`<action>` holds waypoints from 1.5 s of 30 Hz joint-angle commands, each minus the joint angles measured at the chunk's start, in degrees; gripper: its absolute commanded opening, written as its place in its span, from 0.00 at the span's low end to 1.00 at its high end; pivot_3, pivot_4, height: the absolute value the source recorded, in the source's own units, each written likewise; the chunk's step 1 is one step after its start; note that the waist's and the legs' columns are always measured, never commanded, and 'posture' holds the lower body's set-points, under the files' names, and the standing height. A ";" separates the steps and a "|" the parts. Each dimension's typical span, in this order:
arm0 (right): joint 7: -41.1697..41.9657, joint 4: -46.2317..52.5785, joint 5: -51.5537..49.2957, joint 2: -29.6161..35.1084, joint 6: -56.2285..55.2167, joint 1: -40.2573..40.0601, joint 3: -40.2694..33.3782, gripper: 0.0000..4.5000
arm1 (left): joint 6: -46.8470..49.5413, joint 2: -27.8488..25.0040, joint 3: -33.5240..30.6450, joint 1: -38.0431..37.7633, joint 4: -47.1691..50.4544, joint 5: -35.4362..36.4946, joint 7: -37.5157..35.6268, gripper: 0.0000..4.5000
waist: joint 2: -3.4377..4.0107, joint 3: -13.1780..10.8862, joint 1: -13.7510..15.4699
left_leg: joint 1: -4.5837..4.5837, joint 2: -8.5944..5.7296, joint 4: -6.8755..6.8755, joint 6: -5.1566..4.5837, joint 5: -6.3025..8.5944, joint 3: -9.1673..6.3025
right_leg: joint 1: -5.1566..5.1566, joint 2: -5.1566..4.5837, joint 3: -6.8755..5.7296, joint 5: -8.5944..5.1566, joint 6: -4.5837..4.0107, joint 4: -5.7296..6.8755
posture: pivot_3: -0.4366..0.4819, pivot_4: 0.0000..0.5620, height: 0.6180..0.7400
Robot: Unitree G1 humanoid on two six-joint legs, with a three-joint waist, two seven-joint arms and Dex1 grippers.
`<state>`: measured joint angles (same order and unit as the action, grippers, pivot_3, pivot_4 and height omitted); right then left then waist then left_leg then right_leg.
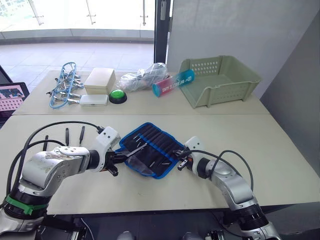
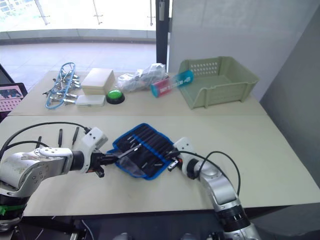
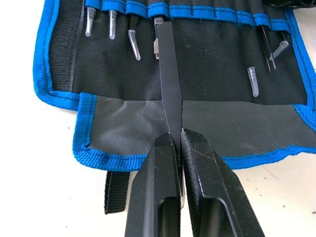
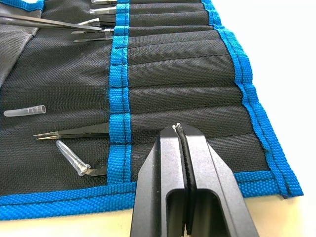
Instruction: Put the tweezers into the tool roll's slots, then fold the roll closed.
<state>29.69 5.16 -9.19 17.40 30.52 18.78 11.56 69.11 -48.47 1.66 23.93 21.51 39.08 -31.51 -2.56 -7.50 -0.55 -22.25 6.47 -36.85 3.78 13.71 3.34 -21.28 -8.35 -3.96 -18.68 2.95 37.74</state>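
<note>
From the head, the tool roll [image 1: 148, 149] is seen open on the table [image 1: 280, 150] between both grippers. In the left wrist view, the left gripper [image 3: 177, 140] is clamped on a tweezer [image 3: 167, 84] entering the slots [image 3: 197, 11]. In the right wrist view, the right gripper [image 4: 180, 132] is pressed together over the roll's pockets.

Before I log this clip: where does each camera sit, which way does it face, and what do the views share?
Left and right eye views: on the head, looking down over both arms at the tool roll on the table.
Left wrist view: along the left gripper, shut on one of the tweezers aimed at the slots.
Right wrist view: along the right gripper, shut, resting on the roll.
Shared: the roll shows in all four.
</note>
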 commanded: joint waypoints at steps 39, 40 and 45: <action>-1.91 1.24 2.12 -0.79 7.27 -3.12 3.24 0.00 | -17.82 18.74 20.06 21.39 -31.12 -24.67 -5.38 0.00 | 0.10 0.06 1.02 | 0.04 -0.02 -0.15 0.16 -0.11 0.02 | 0.06 0.00 0.02 0.00 0.00 0.06 | 0.48 0.27 0.81; -1.86 1.34 2.13 -0.77 7.29 -3.19 3.22 0.00 | -18.00 18.82 19.91 21.28 -31.16 -24.92 -5.69 0.00 | 0.10 0.06 1.08 | 0.05 -0.02 -0.17 0.15 -0.11 0.02 | 0.07 0.00 0.02 0.00 0.00 0.10 | 0.48 0.27 0.81; -1.65 1.04 2.17 -0.75 7.06 -3.02 3.07 0.00 | -17.12 18.01 17.60 19.46 -28.05 -24.82 -6.43 0.17 | 0.11 0.06 0.96 | 0.05 -0.02 -0.23 0.14 -0.10 0.01 | 0.07 0.00 0.03 0.00 0.00 0.19 | 0.48 0.27 0.81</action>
<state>27.40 8.57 -7.53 16.71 34.65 17.47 12.33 51.69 -29.83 20.77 43.88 -8.15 15.47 -37.98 -2.45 -7.44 0.41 -22.20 6.45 -37.09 3.92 13.61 3.34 -21.21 -8.34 -3.92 -18.68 2.95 37.93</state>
